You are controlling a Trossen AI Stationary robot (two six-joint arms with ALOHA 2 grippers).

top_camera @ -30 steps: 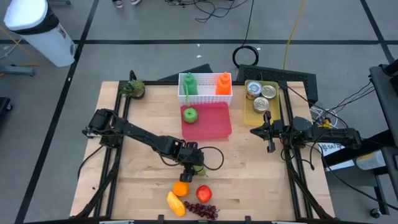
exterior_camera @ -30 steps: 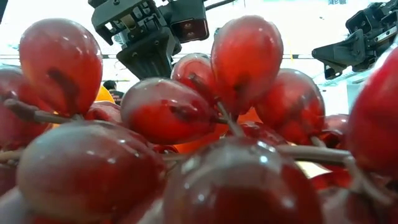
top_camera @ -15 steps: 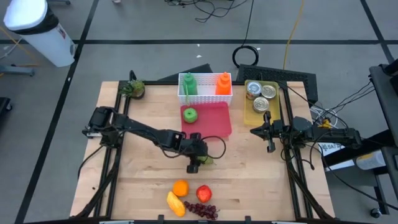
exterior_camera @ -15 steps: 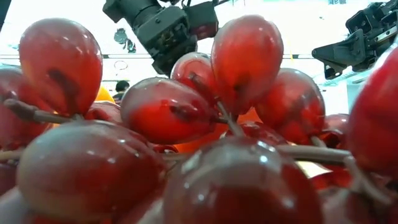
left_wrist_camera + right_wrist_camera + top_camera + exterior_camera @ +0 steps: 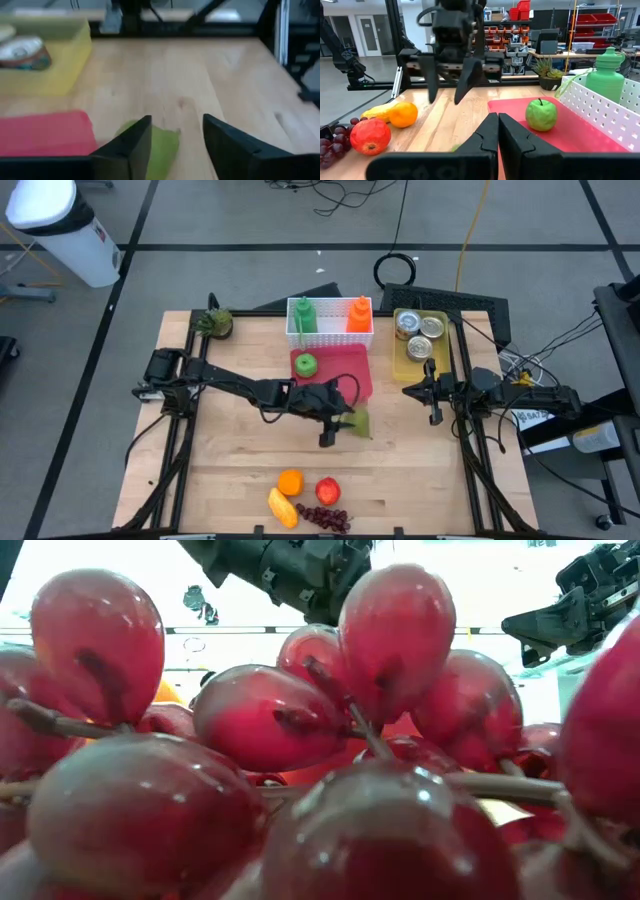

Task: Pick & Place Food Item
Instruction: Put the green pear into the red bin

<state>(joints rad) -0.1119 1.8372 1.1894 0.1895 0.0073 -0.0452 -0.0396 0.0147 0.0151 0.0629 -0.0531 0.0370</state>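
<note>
Almost no legible text, label, brand, number or sign was found in any view. The cans [image 5: 419,332] in the yellow tray [image 5: 444,362] carried printed bands, but the print was too small to be read. A white tag [image 5: 527,418] beside the right arm bore dark letters that read in part 'SAT'. The bins and boxes on the shelves [image 5: 520,12] in the room behind the table showed no readable lettering.

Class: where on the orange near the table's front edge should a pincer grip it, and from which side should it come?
Grip the orange across its round middle, coming straight down from above. The banana lies close at its front and the red apple at its side, so level approaches look crowded.
</note>
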